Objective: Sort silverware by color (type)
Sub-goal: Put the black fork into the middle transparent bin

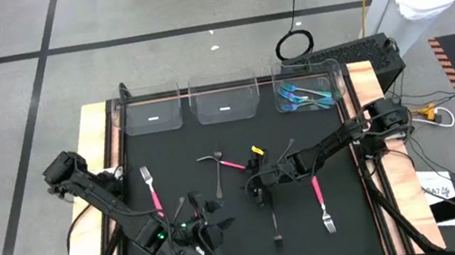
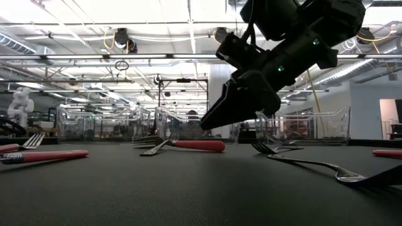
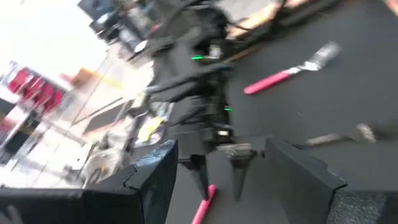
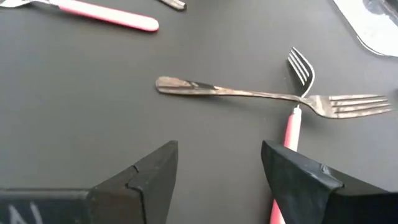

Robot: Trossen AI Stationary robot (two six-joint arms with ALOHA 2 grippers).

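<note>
right gripper (image 4: 217,180) open | pink fork (image 4: 291,134) just ahead | nothing between fingers

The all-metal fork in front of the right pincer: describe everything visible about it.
The all-metal fork is slim, one piece of dull, dark-tinted silvery metal, with a rounded handle end, narrow neck and four tines. It lies flat on the black mat, clear of the open right pincer, which hovers short of it and holds nothing. A pink-handled fork crosses it at the neck and touches it there. In the high view it lies mid-table.
</note>
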